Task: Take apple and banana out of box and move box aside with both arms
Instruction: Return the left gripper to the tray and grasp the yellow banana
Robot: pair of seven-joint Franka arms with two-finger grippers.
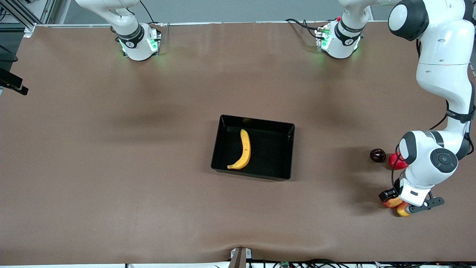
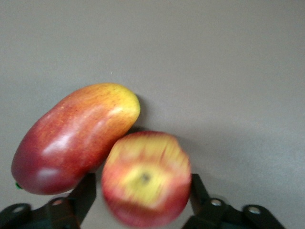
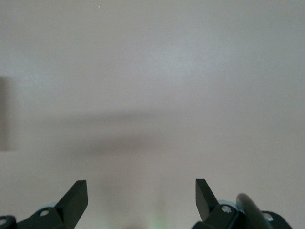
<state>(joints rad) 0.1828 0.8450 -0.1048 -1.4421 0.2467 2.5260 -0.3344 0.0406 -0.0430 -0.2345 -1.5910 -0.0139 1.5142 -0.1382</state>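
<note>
Front view: one banana (image 1: 243, 149) in box (image 1: 222, 127), left gripper (image 2: 143, 200) around one apple (image 2: 146, 177), right gripper (image 3: 141, 198) spread.

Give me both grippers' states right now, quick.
Left gripper: fingers either side of the apple, beside the mango; opening, not gripping.
Right gripper: open, holding nothing, waiting above bare table.
</note>
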